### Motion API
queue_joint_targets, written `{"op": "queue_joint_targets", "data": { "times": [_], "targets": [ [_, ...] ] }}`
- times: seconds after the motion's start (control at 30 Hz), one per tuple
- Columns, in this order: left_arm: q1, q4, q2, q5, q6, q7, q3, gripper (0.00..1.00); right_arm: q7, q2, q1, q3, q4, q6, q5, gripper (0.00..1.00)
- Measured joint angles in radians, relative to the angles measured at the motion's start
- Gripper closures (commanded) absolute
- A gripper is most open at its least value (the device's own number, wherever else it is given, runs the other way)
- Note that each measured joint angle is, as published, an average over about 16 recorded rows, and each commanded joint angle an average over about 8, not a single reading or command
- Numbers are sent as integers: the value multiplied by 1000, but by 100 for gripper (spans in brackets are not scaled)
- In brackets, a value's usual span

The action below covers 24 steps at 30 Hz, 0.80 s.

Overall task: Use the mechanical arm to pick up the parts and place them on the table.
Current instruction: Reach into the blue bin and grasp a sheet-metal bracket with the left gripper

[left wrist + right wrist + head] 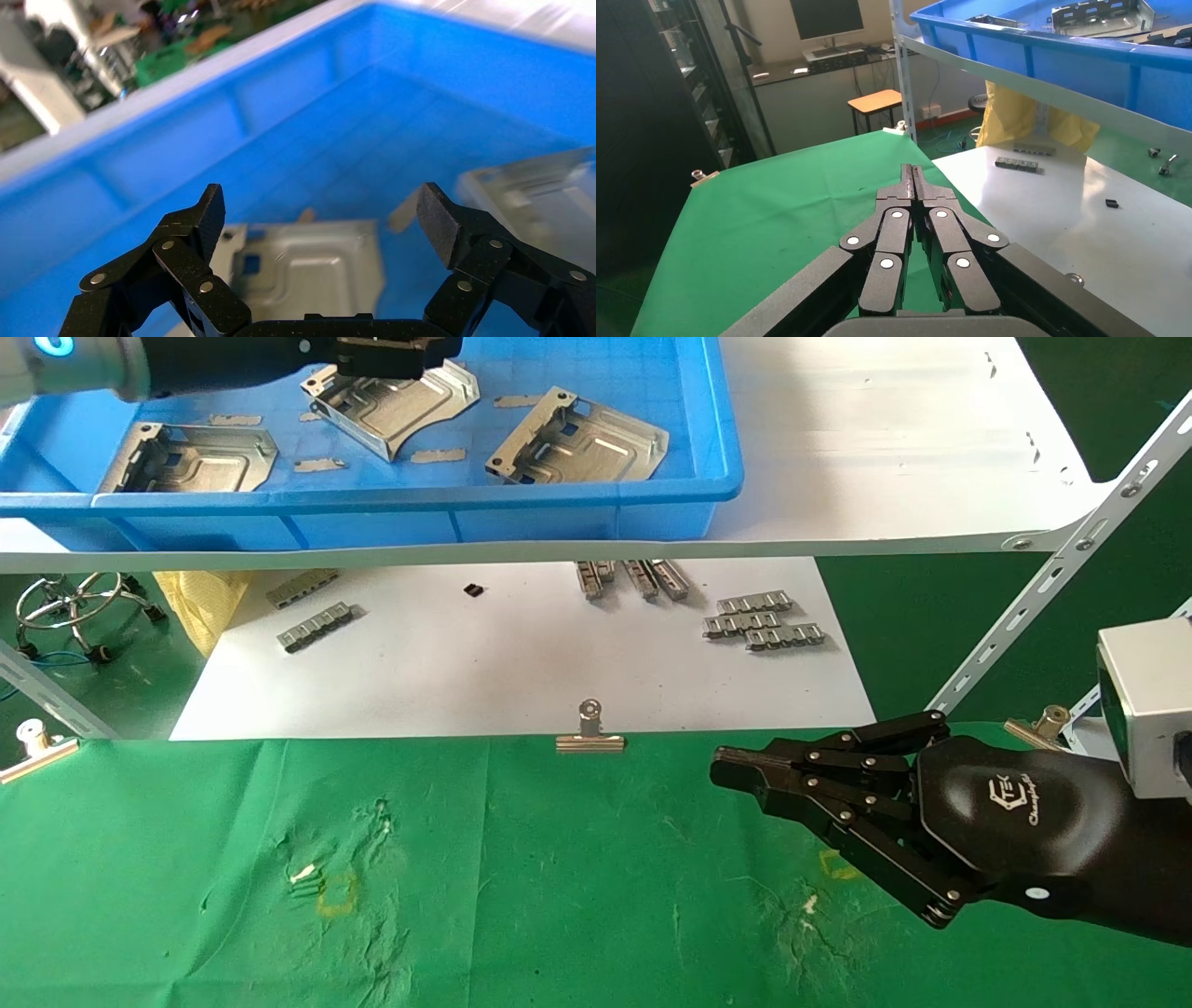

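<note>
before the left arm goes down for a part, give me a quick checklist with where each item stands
1. Left tool open: ok, fingers spread wide in the left wrist view.
2. Left tool empty: ok, nothing between the pads.
3. Target below it: ok, a part lies under the gap in the blue bin.
4. Target free of neighbours: ok, the other parts lie apart from it.
5. Right tool out of the way: ok, shut, over the green table.
6. Drop area on the table: ok, bare cloth in front.
</note>
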Motion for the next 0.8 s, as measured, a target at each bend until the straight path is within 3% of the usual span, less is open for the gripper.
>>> {"op": "queue_joint_targets", "data": {
  "times": [0.07, 0.27, 0.33, 0.8],
  "targets": [
    [-20, 51, 22, 17, -32, 5, 9, 10, 0, 0, 0, 0, 0, 0, 0, 100],
    [-58, 148, 61, 54, -90, 13, 31, 82, 0, 0, 0, 0, 0, 0, 0, 100],
    [-67, 168, 68, 66, -102, 15, 39, 97, 0, 0, 0, 0, 0, 0, 0, 100],
    [-98, 227, 75, 127, -108, 15, 81, 100, 0, 0, 0, 0, 0, 0, 0, 100]
  ]
}}
